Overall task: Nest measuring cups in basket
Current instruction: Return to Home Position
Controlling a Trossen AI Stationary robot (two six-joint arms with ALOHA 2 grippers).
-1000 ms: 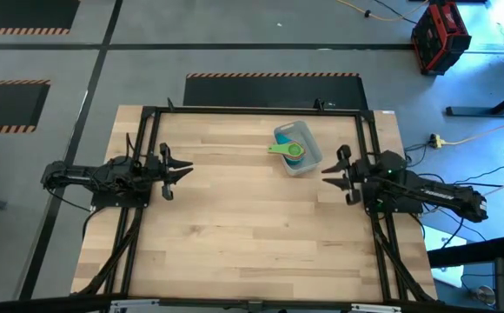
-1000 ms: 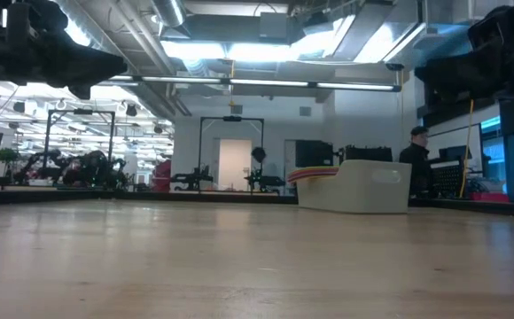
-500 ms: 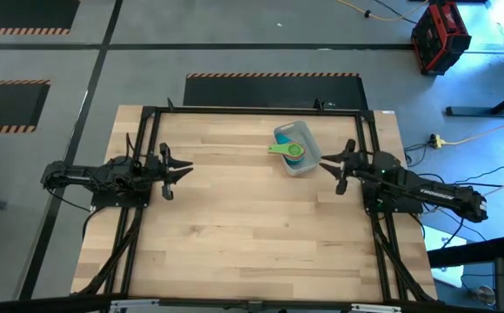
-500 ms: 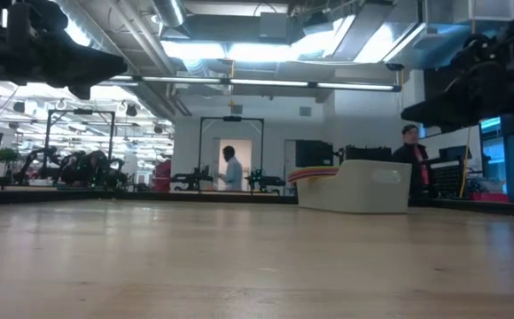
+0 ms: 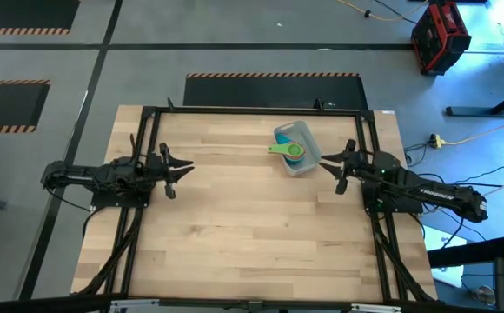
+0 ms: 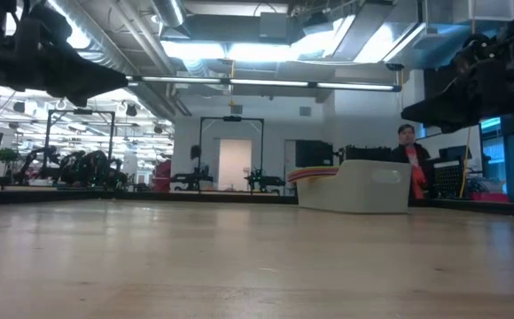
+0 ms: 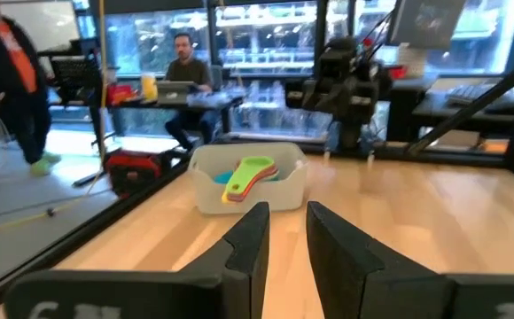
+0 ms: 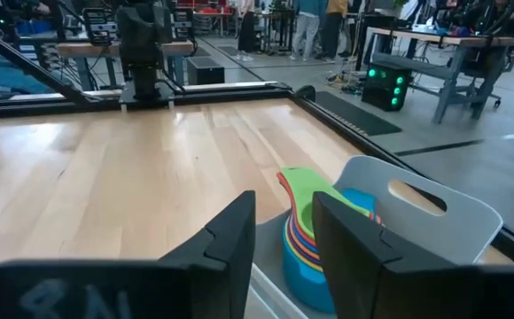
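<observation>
You've got the basket [image 5: 309, 132] upper right of centre on the counter [image 5: 235, 235]. Cups [image 5: 294, 150] sit nested inside, green on top w/ handle over the left rim. Right gripper [image 5: 325, 162] hangs just right of it, fingers slightly apart. Left gripper [image 5: 188, 169] is mid-left, well apart, fingers also slightly parted.

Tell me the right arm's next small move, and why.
Probably draw the right gripper back from the basket: its jaws are open and empty, the measuring cups sit nested inside with green on top, and the left gripper waits at its own side.
</observation>
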